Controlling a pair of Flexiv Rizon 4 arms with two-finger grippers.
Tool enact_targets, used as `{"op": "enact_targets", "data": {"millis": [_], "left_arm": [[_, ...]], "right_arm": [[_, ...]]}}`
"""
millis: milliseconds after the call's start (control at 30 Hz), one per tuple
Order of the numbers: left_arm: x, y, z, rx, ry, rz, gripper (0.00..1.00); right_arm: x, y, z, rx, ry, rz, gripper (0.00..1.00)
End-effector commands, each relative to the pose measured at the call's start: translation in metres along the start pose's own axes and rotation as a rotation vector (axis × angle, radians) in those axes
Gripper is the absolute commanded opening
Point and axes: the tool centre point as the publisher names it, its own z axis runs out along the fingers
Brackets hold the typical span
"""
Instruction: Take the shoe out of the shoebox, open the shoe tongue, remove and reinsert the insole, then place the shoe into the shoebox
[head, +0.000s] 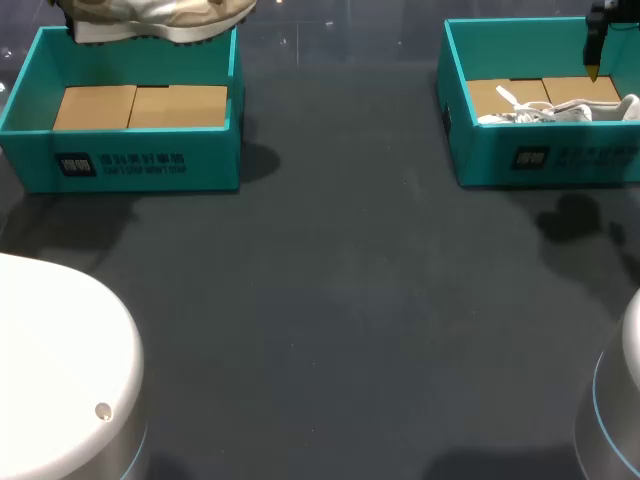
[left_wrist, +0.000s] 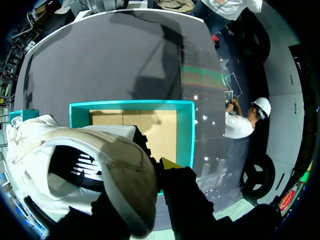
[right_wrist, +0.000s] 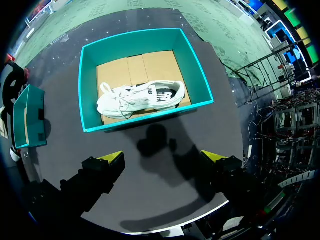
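Shoe (left_wrist: 75, 165) is pinched in your left claw (left_wrist: 150, 169), up over the left box (left_wrist: 186, 135). Your right claw (right_wrist: 164, 160) is spread wide above the table, short of the right box (right_wrist: 200, 75); you've got a second shoe (right_wrist: 142, 99) sitting upright in there.

The left gripper (left_wrist: 161, 170) grips a lifted shoe (left_wrist: 45, 145), with one yellow fingertip (left_wrist: 170, 163) showing beside the shoe. The right gripper (right_wrist: 164, 159) points downward, its two fingers spread wide apart.
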Motion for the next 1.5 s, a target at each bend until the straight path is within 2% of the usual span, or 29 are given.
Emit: {"op": "enact_targets", "data": {"millis": [33,433,733,867,1133,1333,1500], "left_arm": [[-0.018,-0.062,-0.009,-0.139,0.016,0.005,0.00],[-0.075,-0.154,-0.006,-0.124,0.013,0.026,0.00],[-0.126,-0.213,0.009,-0.118,0.012,0.013,0.00],[-0.158,-0.245,0.015,-0.120,0.017,0.015,0.00],[-0.197,-0.278,0.040,-0.135,0.039,0.043,0.00],[-0.218,-0.286,0.064,-0.127,0.053,0.054,0.00],[-0.225,-0.291,0.082,-0.125,0.047,0.069,0.00]], "right_arm": [[0.000,0.000,0.000,0.000,0.000,0.000,1.00],[0.000,0.000,0.000,0.000,0.000,0.000,1.00],[0.000,0.000,0.000,0.000,0.000,0.000,1.00],[0.000,0.000,0.000,0.000,0.000,0.000,1.00],[0.000,0.000,0.000,0.000,0.000,0.000,1.00],[0.000,0.000,0.000,0.000,0.000,0.000,1.00],[0.000,0.000,0.000,0.000,0.000,0.000,1.00]]}}
